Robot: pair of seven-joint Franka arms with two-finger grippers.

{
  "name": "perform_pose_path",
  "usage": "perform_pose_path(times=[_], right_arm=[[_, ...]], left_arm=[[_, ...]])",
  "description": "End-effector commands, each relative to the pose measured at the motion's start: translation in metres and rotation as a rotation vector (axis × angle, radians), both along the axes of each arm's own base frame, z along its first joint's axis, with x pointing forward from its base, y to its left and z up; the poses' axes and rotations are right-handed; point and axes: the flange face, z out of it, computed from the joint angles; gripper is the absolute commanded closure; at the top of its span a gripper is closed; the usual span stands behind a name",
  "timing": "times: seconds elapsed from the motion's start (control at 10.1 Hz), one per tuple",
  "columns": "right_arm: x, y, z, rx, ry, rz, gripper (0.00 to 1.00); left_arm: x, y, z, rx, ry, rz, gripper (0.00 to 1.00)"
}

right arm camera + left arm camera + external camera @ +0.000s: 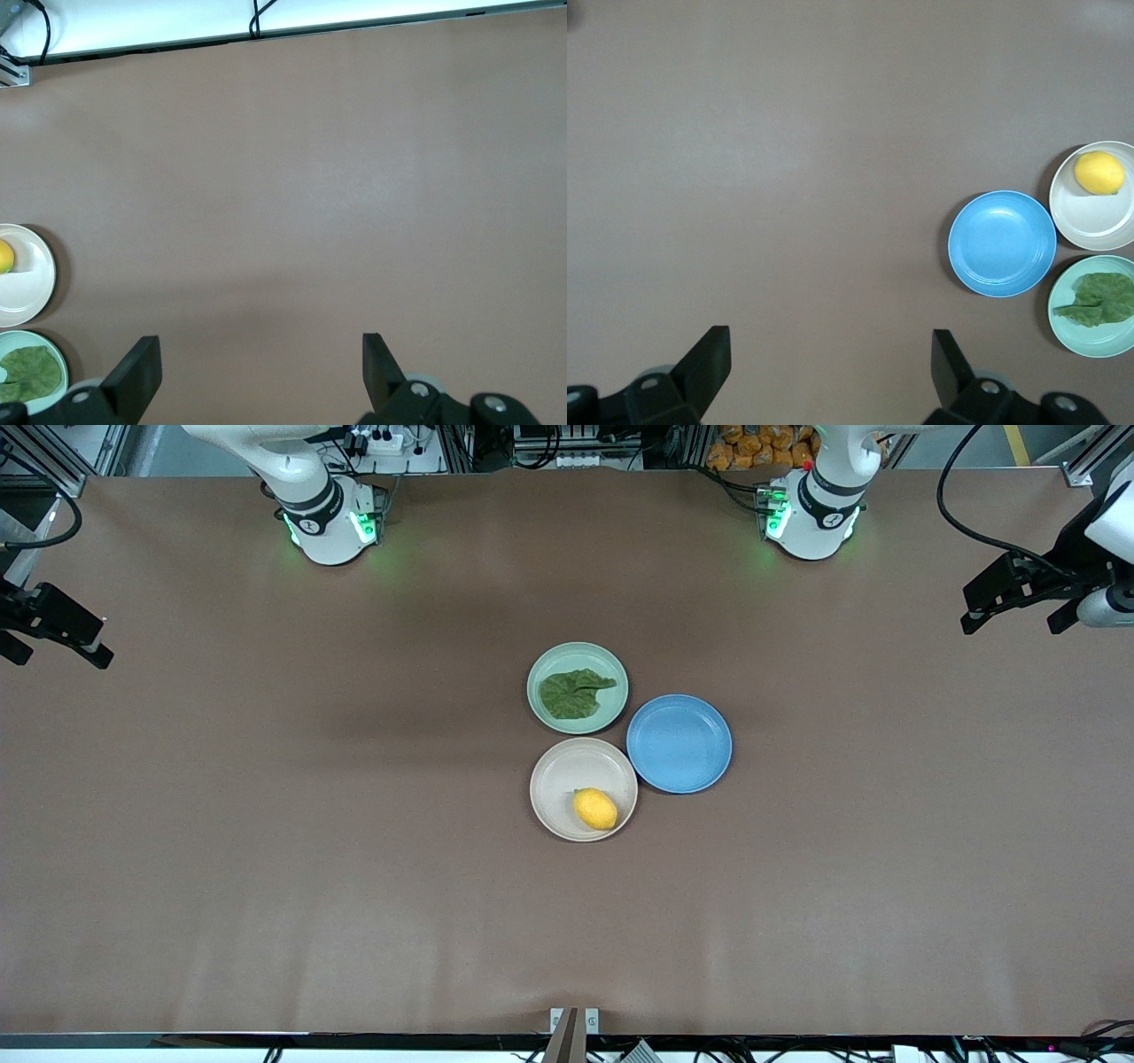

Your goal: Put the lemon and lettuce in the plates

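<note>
lettuce lying in mint plate, lemon in beige plate nearer the front camera, blue plate touching the beige one toward the left arm's end, left gripper spread wide over bare table, right gripper likewise, holding nothing, both moving slowly

We list two white arms with rounded casings, each base ringed by a black band and lit by green lamps. The left gripper and the right gripper are black, with flat angular fingers and silver screws at the knuckles. Black cables trail along the left arm.
</note>
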Motion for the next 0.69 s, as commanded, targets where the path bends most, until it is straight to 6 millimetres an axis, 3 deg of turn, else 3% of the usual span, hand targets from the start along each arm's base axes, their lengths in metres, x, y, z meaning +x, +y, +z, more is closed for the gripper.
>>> perform_pose_path(times=[0.0,0.6], right_arm=[[-0.009,-0.009,0.003,0.024,-0.001,-0.014,0.0],[-0.011,-0.015,-0.002,0.008,0.026,-0.01,0.0]], left_arm=[[0.003,-0.003,0.004,0.009,0.011,-0.024,0.0],[0.003,-0.014,0.002,-0.015,0.015,-0.031,0.0]])
